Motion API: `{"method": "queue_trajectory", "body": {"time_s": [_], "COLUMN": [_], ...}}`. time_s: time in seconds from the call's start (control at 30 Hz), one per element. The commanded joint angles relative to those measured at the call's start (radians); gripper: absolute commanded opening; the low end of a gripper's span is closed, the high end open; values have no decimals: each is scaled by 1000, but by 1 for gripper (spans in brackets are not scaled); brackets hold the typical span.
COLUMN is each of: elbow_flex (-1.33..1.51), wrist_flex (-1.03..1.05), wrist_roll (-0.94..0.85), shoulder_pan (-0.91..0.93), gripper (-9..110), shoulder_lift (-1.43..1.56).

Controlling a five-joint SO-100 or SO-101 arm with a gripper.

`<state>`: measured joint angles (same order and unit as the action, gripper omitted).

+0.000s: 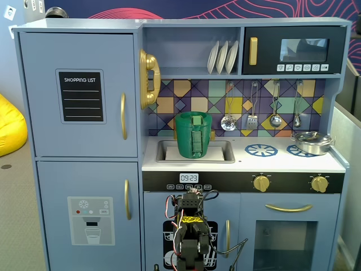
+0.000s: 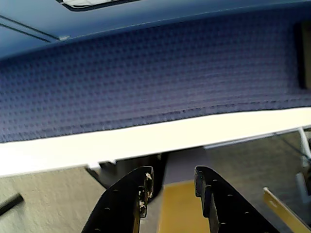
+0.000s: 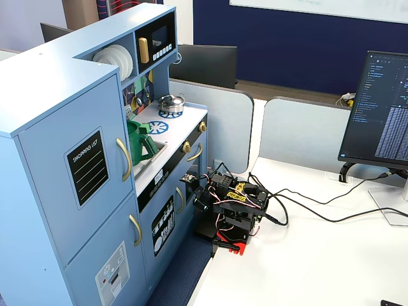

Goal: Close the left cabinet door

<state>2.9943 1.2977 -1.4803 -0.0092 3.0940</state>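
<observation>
The light-blue wooden toy kitchen fills a fixed view and serves as the landmark here. Its upper left section is the left cabinet door, a large light-blue panel bearing a black "SHOPPING LIST" plate and a long curved gold handle along its right edge. The door lies flush with the cabinet front, shut, in both fixed views.

Directly beneath it on the kitchen sits a second blue door with a white ice-dispenser graphic. At the kitchen's upper right is the black microwave door, and left of that an open shelf holds white plates. A gold toy telephone hangs on the wall just right of the left cabinet door. In the kitchen's sink stands a green plastic pitcher, and a small metal pot rests on the right burner.

The black robot arm, wrapped in coloured wires, is folded low on the white table in front of the kitchen's lower centre, well apart from the left cabinet door.

In the wrist view the gripper points toward the kitchen, its two black fingers parted with nothing between them.
</observation>
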Motion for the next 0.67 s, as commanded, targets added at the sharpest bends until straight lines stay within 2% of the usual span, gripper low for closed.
{"method": "queue_trajectory", "body": {"time_s": [0.0, 0.1, 0.2, 0.63], "elbow_flex": [3, 3, 3, 3], "wrist_flex": [101, 222, 235, 235], "wrist_roll": [-9, -127, -34, -34], "shoulder_pan": [-6, 25, -8, 11], "gripper": [1, 1, 1, 5], "shoulder_lift": [38, 84, 84, 84]}}
